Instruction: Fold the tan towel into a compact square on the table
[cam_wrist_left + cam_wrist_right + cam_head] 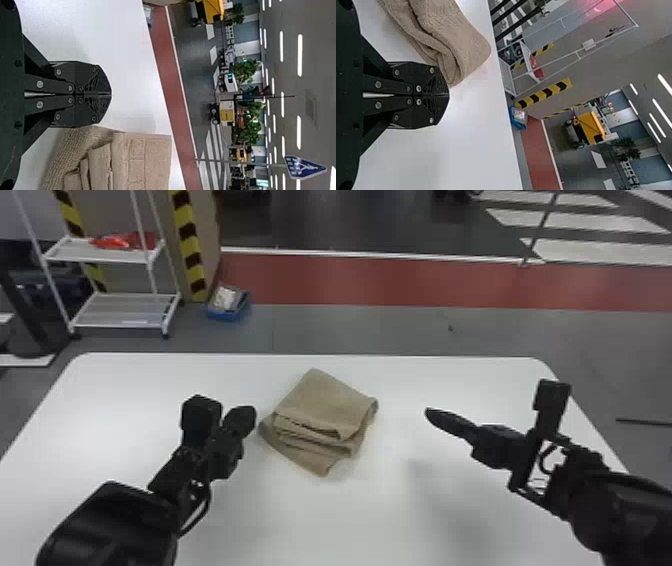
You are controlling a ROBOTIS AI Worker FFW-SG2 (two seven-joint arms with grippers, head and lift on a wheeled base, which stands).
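Tan towel point(325, 405) lies folded on the table point(320, 520).

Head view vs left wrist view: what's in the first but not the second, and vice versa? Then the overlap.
Head view: right pincer, white shelf rack.
Left wrist view: ceiling lights, green trees, blue sign.
Both: left pincer, tan towel, white table, red floor strip.

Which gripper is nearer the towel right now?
The left gripper: in the head view it sits close beside the towel, while a wider gap separates the right gripper.
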